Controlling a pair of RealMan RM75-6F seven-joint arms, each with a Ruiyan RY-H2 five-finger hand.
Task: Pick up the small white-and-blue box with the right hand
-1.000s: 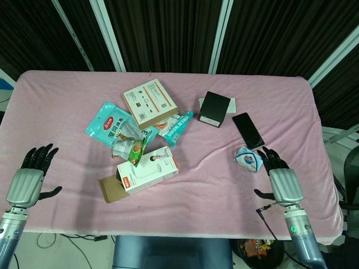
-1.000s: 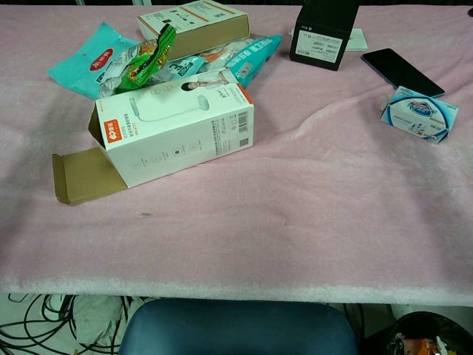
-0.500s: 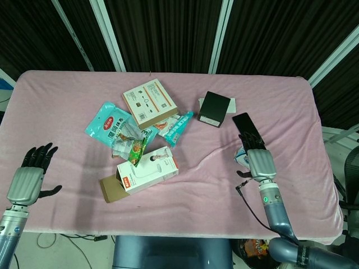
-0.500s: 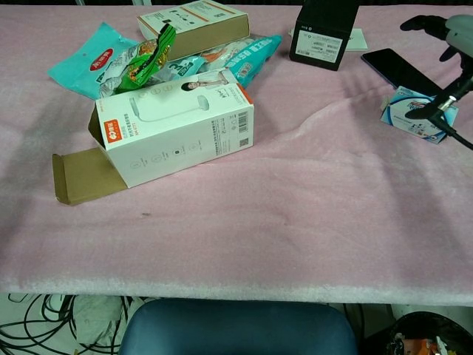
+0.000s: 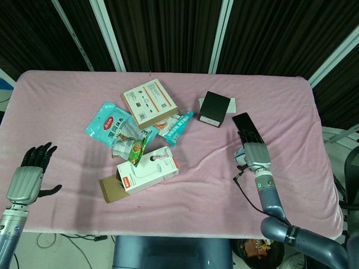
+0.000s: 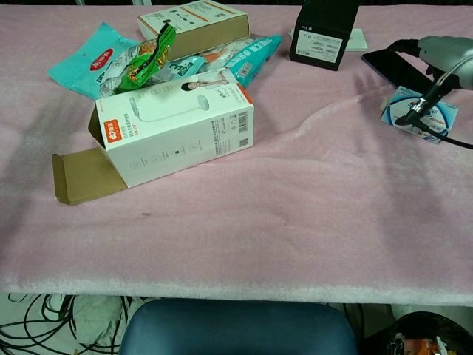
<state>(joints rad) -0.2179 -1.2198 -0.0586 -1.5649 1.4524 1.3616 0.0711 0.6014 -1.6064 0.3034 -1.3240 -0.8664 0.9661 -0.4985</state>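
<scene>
The small white-and-blue box (image 6: 423, 115) lies on the pink cloth at the right, beside a black phone (image 6: 393, 66). In the head view my right hand (image 5: 255, 151) hovers directly over it, palm down, and only the box's left edge (image 5: 240, 158) shows. Its fingers (image 5: 245, 136) stretch out over the phone's near end. In the chest view the right hand (image 6: 442, 50) sits at the top right with its dark thumb tip down at the box's top face. It grips nothing. My left hand (image 5: 25, 182) stays at the table's front left, fingers spread and empty.
A black box (image 5: 215, 109) stands behind the phone. At the middle left lie a white lamp box (image 5: 148, 168) with its flap open, several snack packs (image 5: 115, 126) and an orange-and-white box (image 5: 150, 102). A thin cable (image 6: 451, 140) trails from the right wrist.
My right hand has moved forward and left from the table's front edge to over the white-and-blue box, covering it. The left hand has barely moved.
</scene>
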